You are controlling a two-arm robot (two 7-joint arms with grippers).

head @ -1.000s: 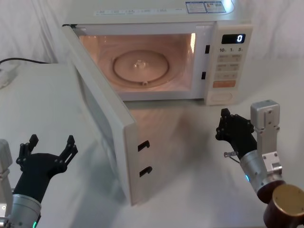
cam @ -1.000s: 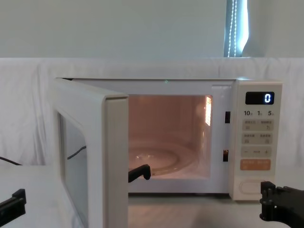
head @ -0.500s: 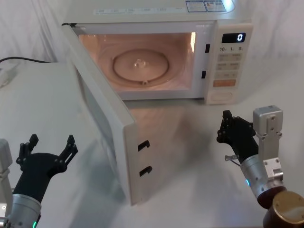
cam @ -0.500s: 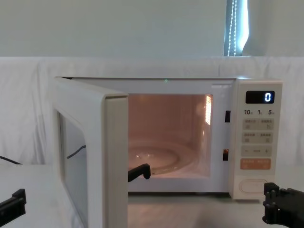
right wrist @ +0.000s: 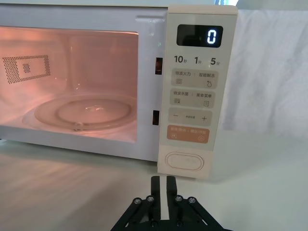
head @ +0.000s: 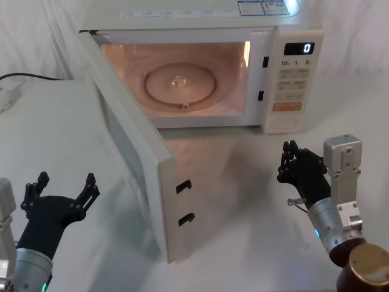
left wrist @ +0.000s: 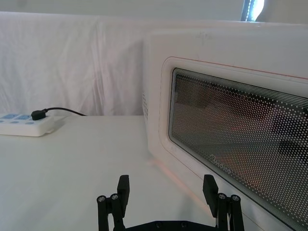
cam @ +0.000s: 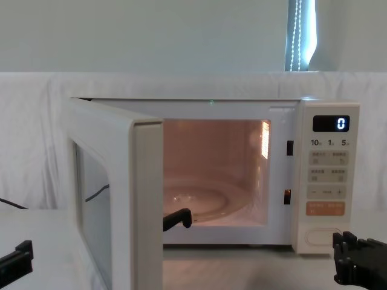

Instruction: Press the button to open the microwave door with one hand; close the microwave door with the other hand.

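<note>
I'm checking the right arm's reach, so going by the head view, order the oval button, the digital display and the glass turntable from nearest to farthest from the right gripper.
From the right gripper, low on the right with its fingers together:
1. The button, at the bottom of the keypad panel, straight ahead.
2. The digital display, at the top of the same panel.
3. The glass turntable, inside the lit cavity, off to the left.

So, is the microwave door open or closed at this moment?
Open. The microwave door is swung wide toward the robot's left, exposing the lit cavity and the glass turntable inside; its latch hooks face outward on the free edge.
</note>
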